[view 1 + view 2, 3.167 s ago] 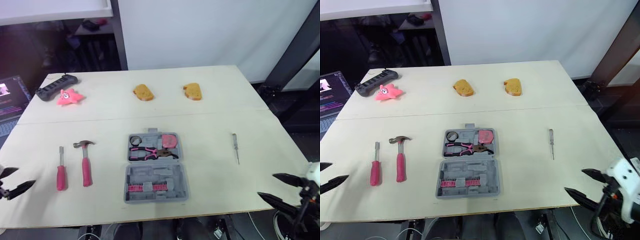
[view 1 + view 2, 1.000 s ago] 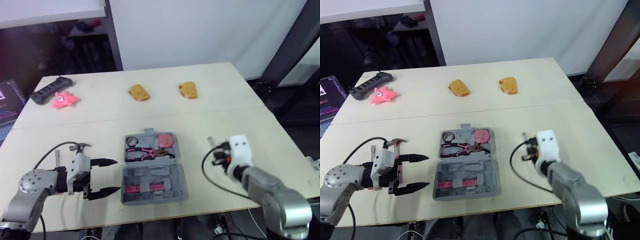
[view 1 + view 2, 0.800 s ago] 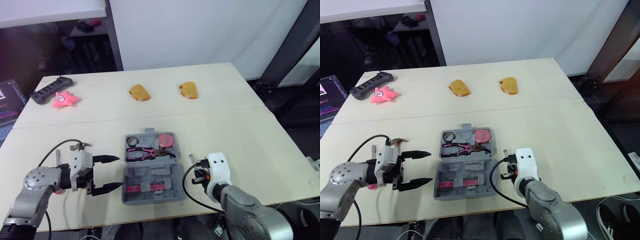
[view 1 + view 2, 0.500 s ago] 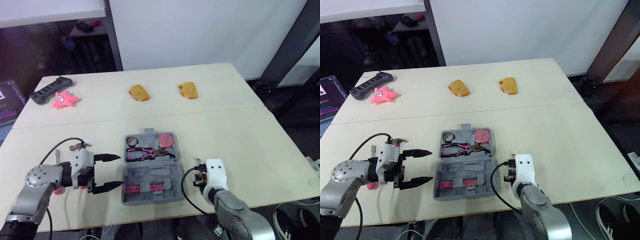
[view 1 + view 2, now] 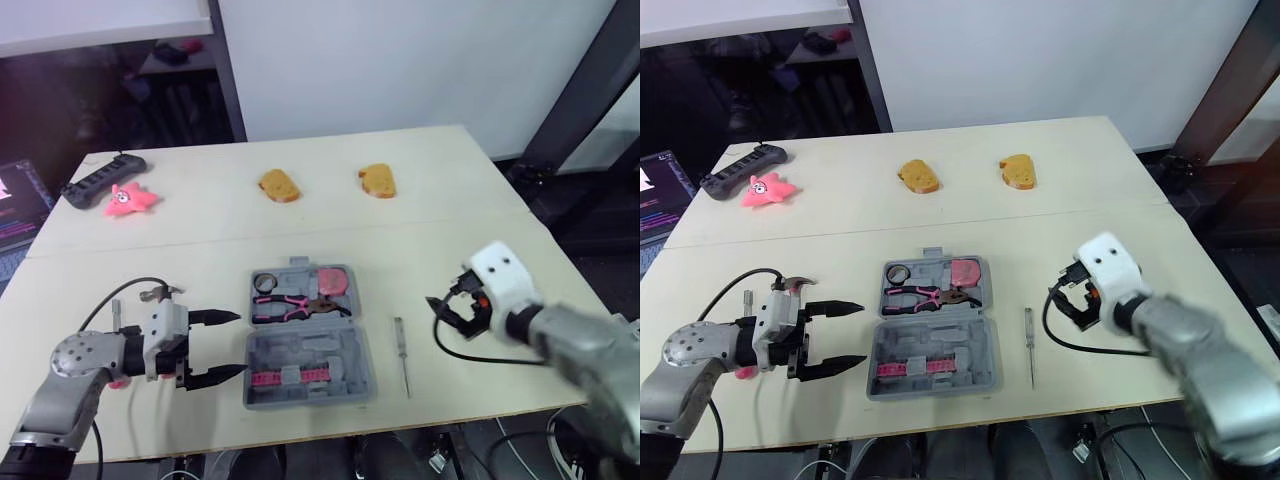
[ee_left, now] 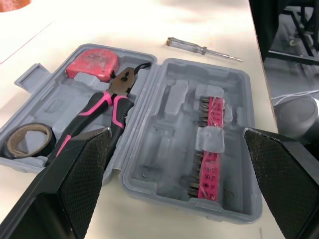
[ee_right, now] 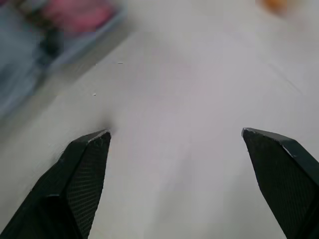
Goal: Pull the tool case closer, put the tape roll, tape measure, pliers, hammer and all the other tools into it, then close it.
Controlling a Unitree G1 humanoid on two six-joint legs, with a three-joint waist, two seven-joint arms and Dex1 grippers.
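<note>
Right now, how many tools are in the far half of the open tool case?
3: the tape roll at its left corner, the pink tape measure at its right corner, and the pliers lying across just nearer. Nothing there looks hidden.

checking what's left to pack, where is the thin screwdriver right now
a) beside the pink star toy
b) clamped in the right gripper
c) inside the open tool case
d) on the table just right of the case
d: the screwdriver lies flat on the table just right of the open tool case, apart from it, and the right gripper is open with nothing between its fingers.
</note>
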